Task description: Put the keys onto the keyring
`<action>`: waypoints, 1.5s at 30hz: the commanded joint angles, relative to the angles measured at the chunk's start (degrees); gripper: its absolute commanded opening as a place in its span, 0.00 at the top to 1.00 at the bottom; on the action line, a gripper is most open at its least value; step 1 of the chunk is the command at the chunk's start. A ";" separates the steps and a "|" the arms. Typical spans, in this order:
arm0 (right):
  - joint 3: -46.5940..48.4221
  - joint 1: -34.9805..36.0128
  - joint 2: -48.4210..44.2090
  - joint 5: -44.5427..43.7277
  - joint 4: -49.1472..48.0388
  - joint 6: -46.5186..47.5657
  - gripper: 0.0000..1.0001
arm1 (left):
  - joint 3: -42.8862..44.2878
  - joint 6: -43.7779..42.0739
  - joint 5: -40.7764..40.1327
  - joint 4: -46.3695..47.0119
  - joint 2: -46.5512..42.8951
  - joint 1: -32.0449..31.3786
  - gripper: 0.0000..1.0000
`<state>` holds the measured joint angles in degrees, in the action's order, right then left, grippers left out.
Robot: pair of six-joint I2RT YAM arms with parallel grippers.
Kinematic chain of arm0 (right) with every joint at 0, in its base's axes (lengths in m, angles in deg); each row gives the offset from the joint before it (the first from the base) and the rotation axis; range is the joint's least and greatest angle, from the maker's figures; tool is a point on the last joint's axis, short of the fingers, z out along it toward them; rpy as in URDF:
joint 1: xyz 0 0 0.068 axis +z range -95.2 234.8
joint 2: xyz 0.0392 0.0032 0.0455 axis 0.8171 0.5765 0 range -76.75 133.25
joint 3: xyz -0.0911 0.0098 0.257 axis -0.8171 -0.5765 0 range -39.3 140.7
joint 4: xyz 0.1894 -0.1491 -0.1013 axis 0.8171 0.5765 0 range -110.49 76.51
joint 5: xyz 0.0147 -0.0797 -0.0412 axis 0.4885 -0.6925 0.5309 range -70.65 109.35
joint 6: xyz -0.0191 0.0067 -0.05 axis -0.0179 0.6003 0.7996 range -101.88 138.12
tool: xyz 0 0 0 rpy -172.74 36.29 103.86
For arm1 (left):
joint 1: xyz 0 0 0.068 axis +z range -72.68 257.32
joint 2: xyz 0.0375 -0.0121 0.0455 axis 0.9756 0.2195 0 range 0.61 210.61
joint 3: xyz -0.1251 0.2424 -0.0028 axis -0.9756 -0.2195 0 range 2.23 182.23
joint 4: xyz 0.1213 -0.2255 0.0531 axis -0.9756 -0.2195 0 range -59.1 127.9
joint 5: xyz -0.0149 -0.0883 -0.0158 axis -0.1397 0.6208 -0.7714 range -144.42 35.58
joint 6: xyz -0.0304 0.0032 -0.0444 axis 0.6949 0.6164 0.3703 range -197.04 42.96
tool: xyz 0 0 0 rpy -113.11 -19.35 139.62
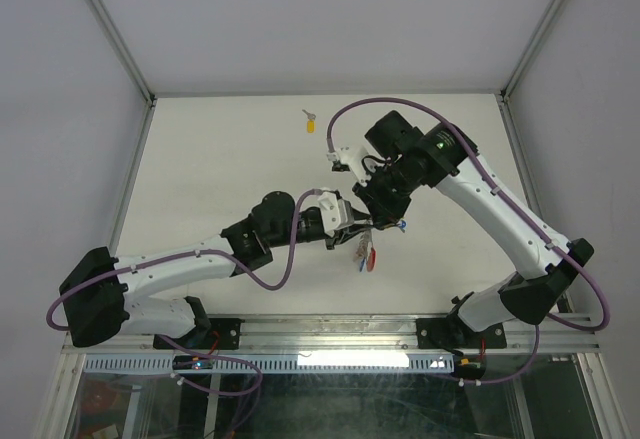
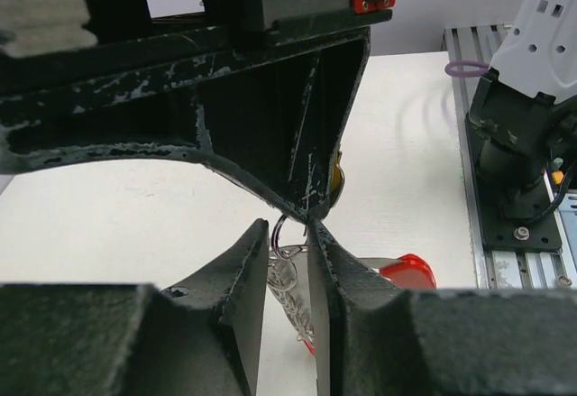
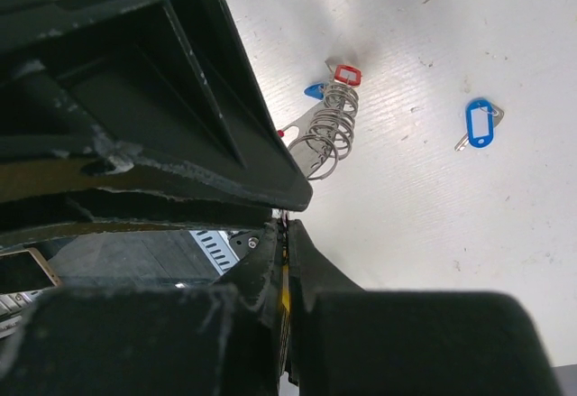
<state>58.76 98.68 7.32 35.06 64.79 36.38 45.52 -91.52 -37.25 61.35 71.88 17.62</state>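
The keyring (image 2: pixel 287 274), a cluster of thin silver rings, hangs between the fingers of my left gripper (image 2: pixel 288 229), whose jaws are closed in on the rings; its red plastic strip (image 2: pixel 410 270) shows just to the right. From the right wrist the keyring (image 3: pixel 332 130) appears as a wire coil with red and blue tags. My right gripper (image 3: pixel 285 225) is shut on a yellow-tagged key (image 3: pixel 285 292), and its tip meets the left gripper's tip at the rings. In the top view both grippers (image 1: pixel 352 227) (image 1: pixel 372 224) meet mid-table above the keyring (image 1: pixel 364 252).
A blue-tagged key (image 3: pixel 480 125) lies on the white table to the right of the keyring. A yellow-tagged key (image 1: pixel 309 122) lies far back near the table's rear edge. The right arm's base mount (image 2: pixel 518 188) stands at the table's near rail.
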 commanded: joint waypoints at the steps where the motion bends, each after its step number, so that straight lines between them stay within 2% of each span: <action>1: 0.87 0.33 -1.15 1.53 -1.89 -0.83 1.00 | 3.28 -1.48 1.20 -0.23 0.33 -0.68 0.79; 8: 0.74 0.33 -0.94 0.96 -1.20 -0.44 1.00 | 3.96 -3.15 1.46 -2.58 0.36 -0.77 0.86; 13: 0.66 0.42 -0.86 0.74 -0.81 -0.11 1.00 | 4.27 -4.13 1.73 -3.96 0.34 -0.77 1.00; 22: -0.06 0.42 -1.61 3.22 -2.87 -0.41 1.00 | 5.33 -6.25 2.66 -6.66 1.14 -1.16 1.00; 26: -0.22 0.42 -1.57 3.49 -3.28 -0.50 1.00 | 5.81 -7.07 2.34 -8.41 1.39 -1.59 0.86; 29: -0.39 0.42 -1.54 3.75 -3.42 -0.68 1.00 | 5.90 -7.48 1.03 -8.87 1.39 -1.89 0.83; 33: -0.65 0.46 -1.68 4.77 -4.07 -0.86 1.00 | 5.97 -7.83 -0.77 -9.02 1.59 -2.08 0.86; 36: -0.99 0.42 -1.66 5.27 -4.40 -0.95 1.00 | 6.32 -7.91 -1.90 -9.08 1.80 -2.17 0.91; 40: -1.18 0.42 -1.72 5.65 -4.89 -1.08 1.00 | 6.56 -8.19 -1.89 -9.08 2.07 -2.34 0.92; 42: -1.43 0.42 -1.89 5.53 -5.31 -1.20 1.00 | 6.56 -8.42 -1.79 -9.05 2.08 -2.43 1.00; 45: -2.07 0.42 -2.33 4.71 -5.82 -1.42 1.00 | 6.26 -8.67 -1.92 -9.16 1.76 -2.52 1.00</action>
<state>56.53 98.81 7.30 36.74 64.15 36.36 49.63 -99.17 -38.65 51.82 73.52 16.11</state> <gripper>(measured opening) 0.008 0.011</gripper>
